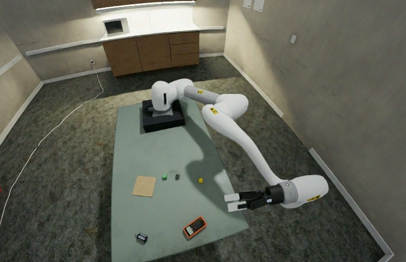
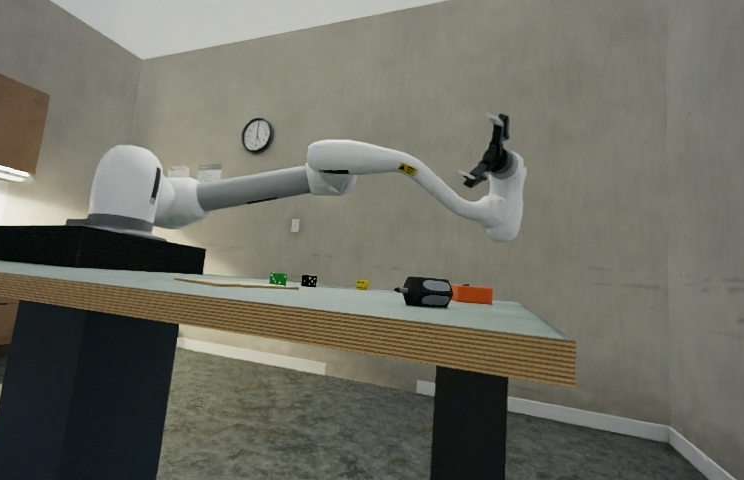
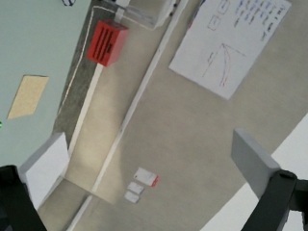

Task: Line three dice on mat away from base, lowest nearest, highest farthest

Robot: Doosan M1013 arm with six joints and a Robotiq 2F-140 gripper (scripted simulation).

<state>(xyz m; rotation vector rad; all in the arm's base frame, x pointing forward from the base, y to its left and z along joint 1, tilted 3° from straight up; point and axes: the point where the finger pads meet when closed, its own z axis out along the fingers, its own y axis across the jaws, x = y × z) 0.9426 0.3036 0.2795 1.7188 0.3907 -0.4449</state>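
Observation:
The tan mat lies on the table with no die on it. A green die sits on the table just beside the mat; a sliver of it shows at the left edge of the wrist view. A black die sits next to the green one, on the side away from the mat. A yellow die sits farthest from the mat. The top numbers are too small to read. My gripper is open and empty, high above the table and sideways.
An orange-cased meter and a small black-and-grey object lie toward the table end far from the base. The robot stands on a black block at the other end.

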